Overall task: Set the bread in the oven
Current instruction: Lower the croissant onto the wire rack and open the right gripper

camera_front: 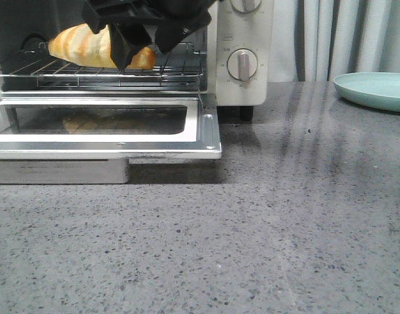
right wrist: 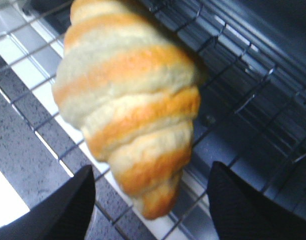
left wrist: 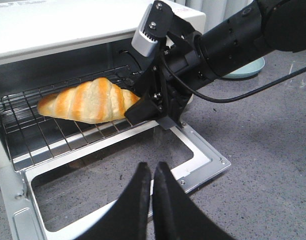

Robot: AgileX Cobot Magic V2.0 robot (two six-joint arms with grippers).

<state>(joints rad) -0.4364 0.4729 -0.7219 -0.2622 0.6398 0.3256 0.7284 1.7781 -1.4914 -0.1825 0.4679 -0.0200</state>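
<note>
In the front view, the oven (camera_front: 242, 78) is standing at the back left of the grey table (camera_front: 265, 235) with its glass door (camera_front: 102, 124) lying open and flat. The bread (camera_front: 82, 47) is lying on the wire rack (camera_front: 89, 72) inside. The right gripper (camera_front: 141, 52) is reaching into the opening, its dark fingers spread to either side of the roll's near tip. A teal plate (camera_front: 376, 88) is sitting well apart at the far right. Two dials (camera_front: 242, 64) are showing on the panel; any lettering there is too small to read.

In the left wrist view, the bread (left wrist: 88, 102) is resting on the rack (left wrist: 43, 125), tip toward the right gripper (left wrist: 153, 112). The left gripper (left wrist: 152, 172) is hovering above the open door (left wrist: 193, 150), jaws closed together and holding nothing.

In the right wrist view, the bread (right wrist: 128, 105) is lying across the rack (right wrist: 243, 105), with the right gripper (right wrist: 150, 200) open, its fingers (right wrist: 68, 205) standing clear of the roll on both sides.
</note>
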